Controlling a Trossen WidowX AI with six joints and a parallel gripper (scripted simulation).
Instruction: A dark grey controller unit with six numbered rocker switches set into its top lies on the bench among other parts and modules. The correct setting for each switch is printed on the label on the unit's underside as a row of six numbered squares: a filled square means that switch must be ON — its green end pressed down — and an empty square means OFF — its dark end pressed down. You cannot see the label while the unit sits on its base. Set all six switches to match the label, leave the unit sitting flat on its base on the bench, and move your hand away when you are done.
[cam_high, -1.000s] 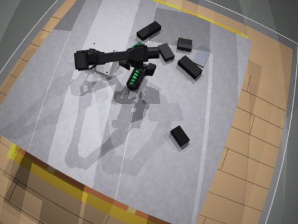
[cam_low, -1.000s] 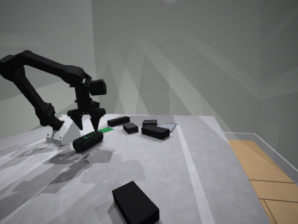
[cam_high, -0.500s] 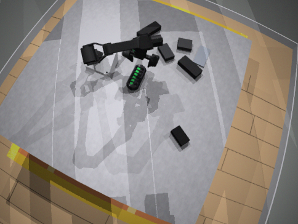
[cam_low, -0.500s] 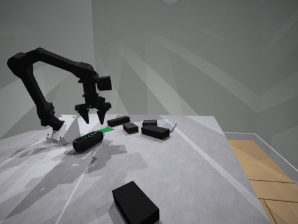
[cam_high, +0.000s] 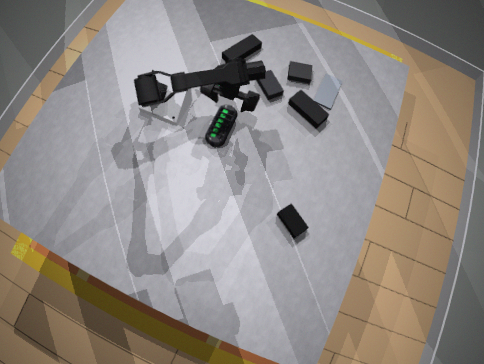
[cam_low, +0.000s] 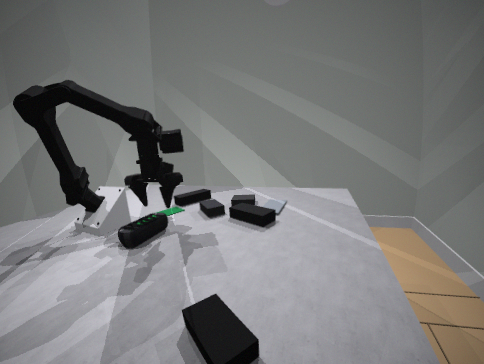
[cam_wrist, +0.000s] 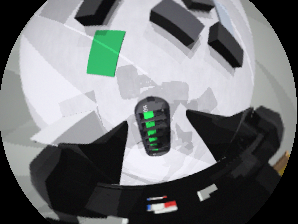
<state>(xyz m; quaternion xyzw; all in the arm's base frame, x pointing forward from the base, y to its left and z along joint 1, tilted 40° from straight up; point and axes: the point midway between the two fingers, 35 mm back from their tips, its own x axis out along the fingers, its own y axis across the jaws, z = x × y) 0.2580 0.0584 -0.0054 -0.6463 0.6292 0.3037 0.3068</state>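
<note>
The dark controller unit lies flat on its base on the bench, its row of rocker switches facing up. Green shows along the row, on the left side of the switches in the wrist view; which ends are pressed down I cannot tell. The label on the underside is hidden. My gripper is open and empty. It hangs above the bench, pointing down, beyond the unit's far end in the exterior view, and does not touch the unit.
A flat green card lies beyond the unit. Several black blocks, one of them long, and a blue-grey plate lie farther out. Another black block lies apart. The arm's white base stands near the unit.
</note>
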